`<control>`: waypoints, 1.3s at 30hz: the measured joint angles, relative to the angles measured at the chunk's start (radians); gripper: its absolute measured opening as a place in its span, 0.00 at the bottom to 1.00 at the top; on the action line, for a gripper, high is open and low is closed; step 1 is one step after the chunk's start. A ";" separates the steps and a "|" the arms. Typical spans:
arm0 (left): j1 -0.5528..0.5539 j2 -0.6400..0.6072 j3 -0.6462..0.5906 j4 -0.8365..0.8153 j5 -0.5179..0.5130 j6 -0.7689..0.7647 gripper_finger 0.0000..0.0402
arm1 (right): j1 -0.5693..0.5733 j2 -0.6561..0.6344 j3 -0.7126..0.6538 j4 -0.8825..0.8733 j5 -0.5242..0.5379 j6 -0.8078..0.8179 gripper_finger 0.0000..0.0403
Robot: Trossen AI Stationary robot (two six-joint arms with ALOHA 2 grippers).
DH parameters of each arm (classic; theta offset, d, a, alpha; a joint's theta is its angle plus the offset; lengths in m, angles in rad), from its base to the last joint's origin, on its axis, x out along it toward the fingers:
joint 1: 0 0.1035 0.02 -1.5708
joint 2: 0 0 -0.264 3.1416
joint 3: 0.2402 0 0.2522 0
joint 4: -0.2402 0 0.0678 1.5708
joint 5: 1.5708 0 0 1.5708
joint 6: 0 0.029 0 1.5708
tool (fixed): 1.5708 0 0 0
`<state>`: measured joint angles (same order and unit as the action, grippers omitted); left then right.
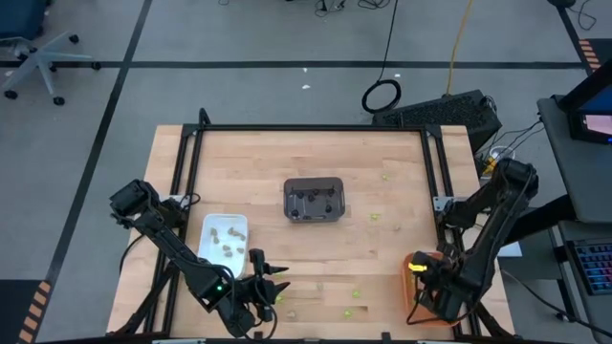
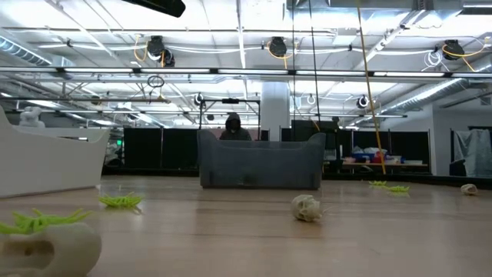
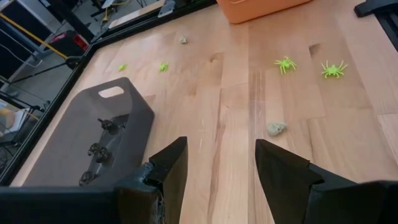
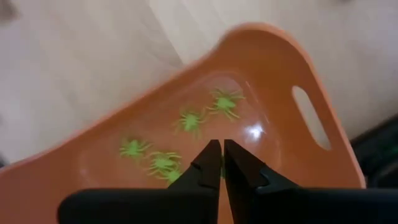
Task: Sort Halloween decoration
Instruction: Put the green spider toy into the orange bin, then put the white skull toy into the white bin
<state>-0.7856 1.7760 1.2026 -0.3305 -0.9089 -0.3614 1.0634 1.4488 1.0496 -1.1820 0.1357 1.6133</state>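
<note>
Right gripper [image 4: 222, 163]: poised over the orange tray [image 4: 292, 56] at about 4 o'clock on the table; fingers all but together, a bit of green visible between them.
Left gripper [image 3: 217, 168]: near 7 o'clock, just off the white tray [image 1: 224, 222]; fingers part open, holding nothing, aimed at a pale tan trinket [image 3: 277, 129] on bare wood.
Green spiders [image 4: 189, 120]: several lying in the orange tray; four more loose [image 3: 285, 63] on the wood ahead of the left gripper.
Dark pieces [image 3: 102, 126]: inside the dark grey tray [image 1: 314, 199] near table centre.
Tan pieces [image 1: 226, 241]: in the white tray.
Step in hand, as judged: a drop at the orange tray on the right; a pick of the tan trinket on the left.
Doing it well: lift the right gripper straight up clear of the rim; centre the left fingers over the tan trinket, lower until nearly touching wood, close slowly to avoid flicking it away.
Right wrist view only: contents of the orange tray, hidden by the arm from above.
Low view only: a skull-like tan trinket [image 2: 306, 208] in profile, plus a person behind the grey tray; a black gripper fingertip visible at the top edge there.
High view only: layout of all three trays and stray green specks near 6 o'clock [image 1: 355, 294].
</note>
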 joint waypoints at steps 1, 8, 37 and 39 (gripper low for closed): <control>0.000 0.000 0.000 0.000 0.000 0.000 0.46 | -0.001 0.009 0.000 -0.005 -0.010 0.006 0.03; 0.006 0.000 0.000 -0.006 0.020 -0.130 0.46 | -0.001 0.012 0.000 -0.030 -0.060 0.056 0.19; 0.166 0.143 0.000 0.309 0.389 0.095 0.46 | -0.004 0.116 0.124 0.457 0.861 -0.877 0.26; 0.190 0.161 0.000 0.336 0.458 0.123 0.46 | -0.018 0.134 0.124 0.477 0.862 -0.912 0.26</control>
<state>-0.5961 1.9369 1.2022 0.0057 -0.4506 -0.2383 1.0458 1.5831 1.1732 -0.7052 0.9975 0.7009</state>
